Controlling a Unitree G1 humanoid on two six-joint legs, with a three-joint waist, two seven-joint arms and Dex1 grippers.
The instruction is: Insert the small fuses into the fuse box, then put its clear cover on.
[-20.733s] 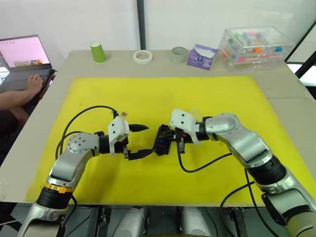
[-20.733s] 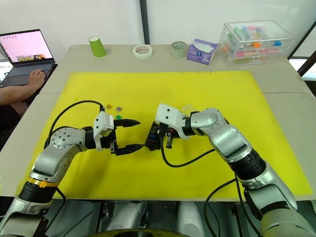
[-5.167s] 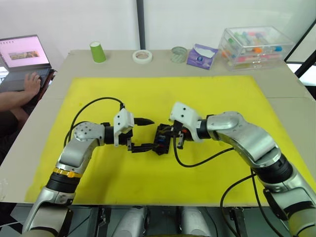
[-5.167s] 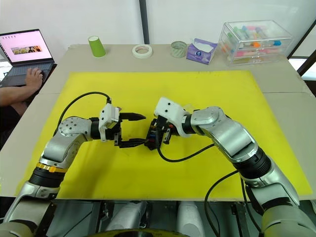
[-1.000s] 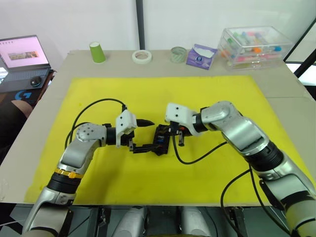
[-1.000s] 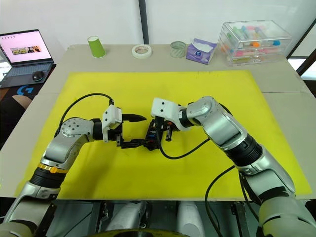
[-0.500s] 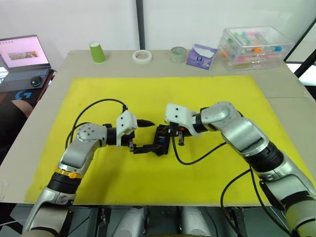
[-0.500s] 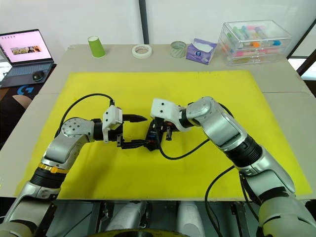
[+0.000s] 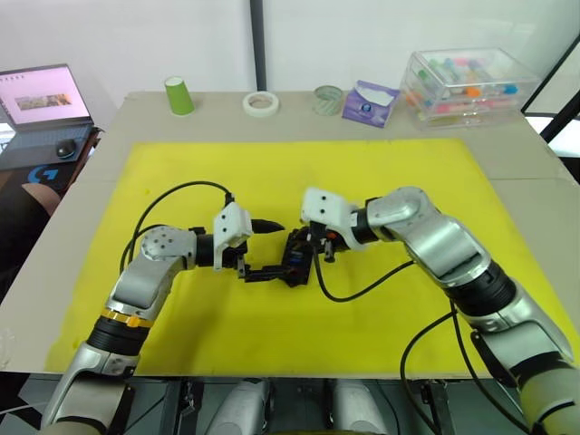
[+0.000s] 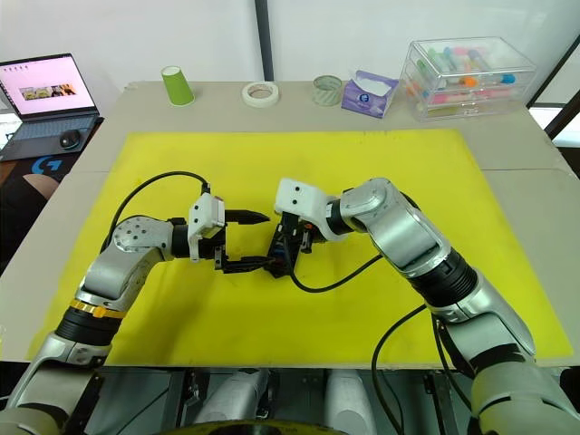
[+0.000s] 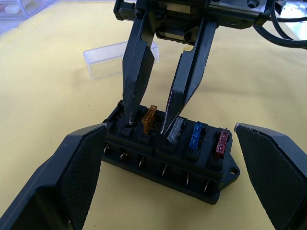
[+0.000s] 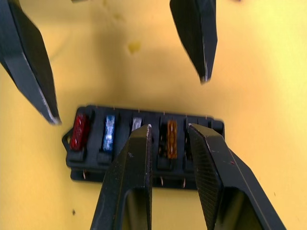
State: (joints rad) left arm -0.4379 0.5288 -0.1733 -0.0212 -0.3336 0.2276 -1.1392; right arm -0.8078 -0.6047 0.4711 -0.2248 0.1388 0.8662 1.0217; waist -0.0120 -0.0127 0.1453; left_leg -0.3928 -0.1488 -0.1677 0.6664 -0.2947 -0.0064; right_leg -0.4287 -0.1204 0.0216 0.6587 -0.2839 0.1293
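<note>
The black fuse box (image 11: 168,155) lies mid-mat, between both grippers. Its near row holds small fuses: orange (image 11: 149,119), grey (image 11: 176,130), blue (image 11: 196,135) and red (image 11: 221,142). From above, my right gripper (image 12: 168,127) comes down open, one fingertip on each side of the orange fuse with a gap to it. My left gripper (image 9: 275,247) is wide open, its fingers (image 11: 72,182) flanking the box's two ends. The clear cover (image 11: 120,57) lies on the mat behind the box.
The yellow mat (image 9: 417,172) covers most of the table. Along the far edge stand a green cup (image 9: 179,95), two tape rolls (image 9: 261,103), a tissue pack (image 9: 370,102) and a clear storage case (image 9: 467,86). A laptop (image 9: 41,100) sits far left.
Over the longer span my left gripper moved only slightly beside the fuse box and the person's hand left the laptop. In the last second the right gripper shifted only slightly over the box.
</note>
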